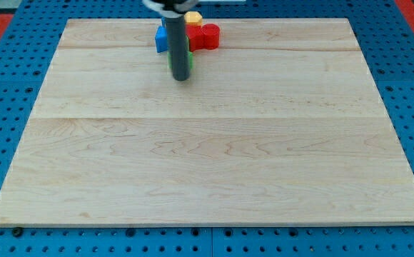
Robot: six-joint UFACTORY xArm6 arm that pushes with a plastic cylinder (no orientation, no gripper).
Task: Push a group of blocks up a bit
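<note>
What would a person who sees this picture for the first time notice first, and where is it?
The eye goes first to the small cluster of coloured blocks at the view's top centre of the pale wooden board: a blue block, a red block and a yellow block. The dark straight rod stands in front of them, with my tip just below the cluster. A green block peeks out from behind the rod, its shape hidden.

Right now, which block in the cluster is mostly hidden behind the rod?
The green block: only slivers show beside my tip, while the blue block, red block and yellow block show more.
</note>
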